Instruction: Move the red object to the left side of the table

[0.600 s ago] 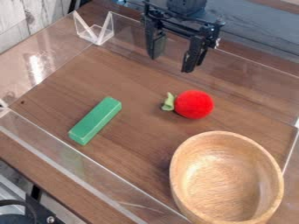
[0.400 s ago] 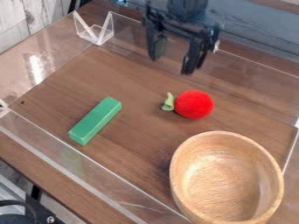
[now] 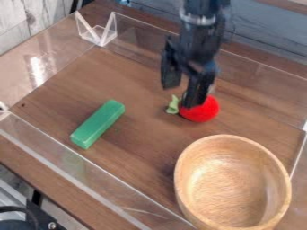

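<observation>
The red object [image 3: 203,110], a small round red toy fruit with a short green stem, lies on the dark wood-grain table [image 3: 108,76] right of centre. My gripper [image 3: 184,91] hangs just above it, pointing down and a little blurred. It is open, with nothing between the fingers. One dark finger [image 3: 198,90] covers the fruit's upper left edge, and the other stands behind the stem. Whether a finger touches the fruit I cannot tell.
A green rectangular block [image 3: 97,123] lies at the left of the table. A round light wooden bowl [image 3: 192,160] sits at the front right. Low clear acrylic walls [image 3: 36,148] border the tabletop, and a small clear stand [image 3: 96,30] is at the back left.
The gripper has come from the back of the table forward and down to just over the red object, still open. The fruit, block and bowl have not moved.
</observation>
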Controlling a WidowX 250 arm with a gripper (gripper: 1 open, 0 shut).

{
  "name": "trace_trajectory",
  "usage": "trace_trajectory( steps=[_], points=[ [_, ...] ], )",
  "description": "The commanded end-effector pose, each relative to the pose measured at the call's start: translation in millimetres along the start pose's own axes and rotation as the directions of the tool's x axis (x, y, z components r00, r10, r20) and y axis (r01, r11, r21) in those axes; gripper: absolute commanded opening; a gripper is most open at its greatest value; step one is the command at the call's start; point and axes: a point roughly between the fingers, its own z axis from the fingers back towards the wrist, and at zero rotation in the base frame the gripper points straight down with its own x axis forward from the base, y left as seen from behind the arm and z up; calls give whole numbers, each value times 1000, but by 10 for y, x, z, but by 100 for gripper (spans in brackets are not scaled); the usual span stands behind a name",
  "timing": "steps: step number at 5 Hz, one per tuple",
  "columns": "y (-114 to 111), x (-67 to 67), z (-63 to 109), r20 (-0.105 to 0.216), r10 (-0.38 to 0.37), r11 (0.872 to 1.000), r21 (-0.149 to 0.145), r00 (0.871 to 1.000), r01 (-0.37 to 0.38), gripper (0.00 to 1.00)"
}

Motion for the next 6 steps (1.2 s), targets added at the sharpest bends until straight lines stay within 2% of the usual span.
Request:
trace_trajectory(
  steps=[1, 2, 3, 4, 5, 6],
  points=[
    [-25, 61, -19, 28, -138, 990, 37, 990, 137, 100],
    [-51, 80, -124, 36, -213, 976, 52, 976, 211, 100],
    [-106, 195, -226, 40, -216, 975, 59, 976, 214, 100],
    [-111, 361, -267, 42, -198, 977, 86, 979, 194, 100],
    [-148, 333, -95, 40, -107, 990, 96, 994, 102, 0],
    [-182, 256, 86, 43, -4, 995, 100, 999, 0, 0]
  ],
)
